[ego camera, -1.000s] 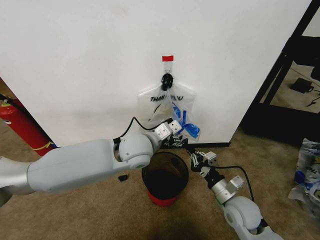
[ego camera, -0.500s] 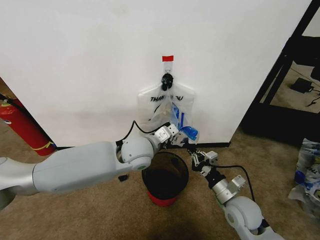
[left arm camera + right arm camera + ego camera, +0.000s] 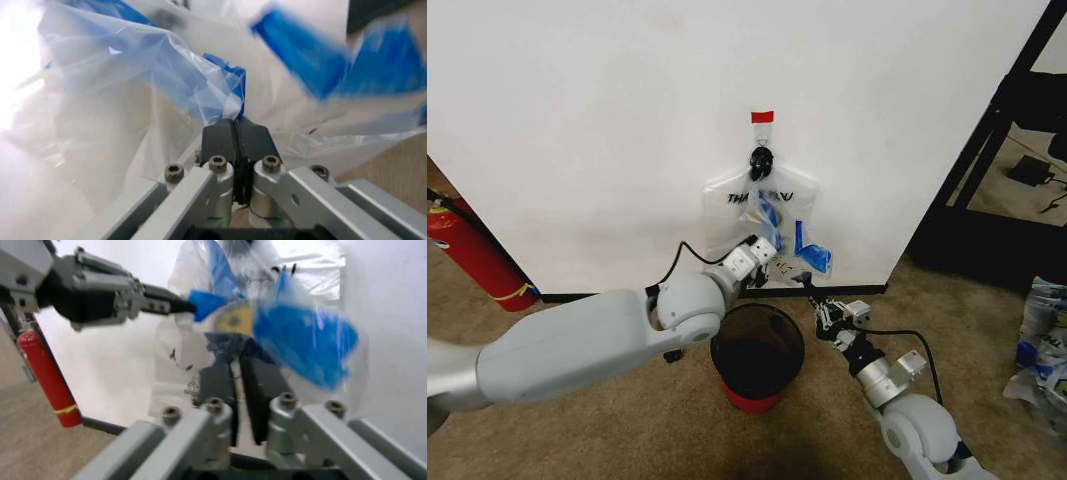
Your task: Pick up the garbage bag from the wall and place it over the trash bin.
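Left hand [image 3: 237, 131] clamped — garbage bag [image 3: 133, 100] pinched.

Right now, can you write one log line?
left gripper: shut on garbage bag | bag: on hook | right gripper: near bag's bottom | trash bin: uncovered

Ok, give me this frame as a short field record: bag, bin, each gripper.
garbage bag: hanging from the black hook on the wall
trash bin: on the carpet below the bag, no bag over it
left gripper: shut on the bag's plastic by a blue-taped part
right gripper: close to the bag's lower part, jaws slightly apart
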Robot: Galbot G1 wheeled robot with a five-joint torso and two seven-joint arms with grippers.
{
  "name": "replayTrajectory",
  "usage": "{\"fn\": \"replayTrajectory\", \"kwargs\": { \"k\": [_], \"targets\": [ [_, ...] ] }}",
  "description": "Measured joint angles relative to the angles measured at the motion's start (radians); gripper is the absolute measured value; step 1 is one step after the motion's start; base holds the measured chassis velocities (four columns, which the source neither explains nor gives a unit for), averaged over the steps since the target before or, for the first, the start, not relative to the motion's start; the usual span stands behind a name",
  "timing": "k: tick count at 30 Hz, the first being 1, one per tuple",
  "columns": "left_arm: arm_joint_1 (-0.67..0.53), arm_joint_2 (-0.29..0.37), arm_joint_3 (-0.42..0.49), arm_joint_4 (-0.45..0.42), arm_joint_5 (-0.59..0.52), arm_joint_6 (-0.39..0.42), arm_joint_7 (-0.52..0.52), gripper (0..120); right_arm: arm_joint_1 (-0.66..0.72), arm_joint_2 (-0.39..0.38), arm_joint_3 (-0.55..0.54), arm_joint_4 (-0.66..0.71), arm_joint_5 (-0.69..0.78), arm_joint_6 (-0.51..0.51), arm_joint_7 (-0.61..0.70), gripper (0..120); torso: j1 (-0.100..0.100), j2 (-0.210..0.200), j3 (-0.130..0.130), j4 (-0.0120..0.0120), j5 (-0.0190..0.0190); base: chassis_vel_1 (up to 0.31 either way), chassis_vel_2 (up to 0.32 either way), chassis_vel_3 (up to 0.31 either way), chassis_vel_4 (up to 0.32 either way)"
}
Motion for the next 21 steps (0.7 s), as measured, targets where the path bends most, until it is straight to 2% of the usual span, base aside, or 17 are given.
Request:
{"fn": "replayTrajectory", "kwargs": {
  "k": [5,8,13,14,15,18,21],
  "targets": [
    [0.112,0.001,-0.09,-0.027,0.019,-0.017,-0.021,0,-0.072,-0.04,0.021,0.117,-0.052,-0.063,0.03,30,0.0,0.0,0.0,-0.0002,-0.0004,0.0,0.0,0.0,0.0],
    [0.132,0.001,-0.099,-0.027,0.029,-0.022,-0.021,0,-0.081,-0.049,0.029,0.134,-0.067,-0.063,0.029,34,0.0,0.0,0.0,-0.0004,-0.0002,0.0,0.0,0.0,0.0],
    [0.172,0.005,-0.117,-0.028,0.049,-0.033,-0.019,0,-0.085,-0.072,0.048,0.167,-0.069,-0.058,0.051,58,0.0,0.0,0.0,-0.0004,0.0,0.0,0.0,0.0,0.0],
    [0.172,0.005,-0.117,-0.028,0.049,-0.033,-0.019,0,-0.085,-0.072,0.048,0.167,-0.069,-0.058,0.051,58,0.0,0.0,0.0,-0.0004,0.0,0.0,0.0,0.0,0.0],
    [0.183,0.005,-0.121,-0.029,0.053,-0.034,-0.018,0,-0.08,-0.08,0.053,0.171,-0.064,-0.058,0.063,63,0.0,0.0,0.0,-0.0001,-0.0003,0.0,0.0,0.0,0.0],
    [0.209,0.0,-0.133,-0.033,0.063,-0.038,-0.016,0,-0.03,-0.124,0.062,0.145,-0.047,-0.067,0.099,76,0.0,0.0,0.0,0.0002,0.0,0.0,0.0,0.0,0.0],
    [0.23,-0.016,-0.133,-0.033,0.081,-0.041,-0.015,0,0.076,-0.218,0.032,0.07,-0.027,-0.098,0.121,89,0.0,0.0,0.0,-0.0002,0.0003,0.0,0.0,0.0,0.0]
  ]
}}
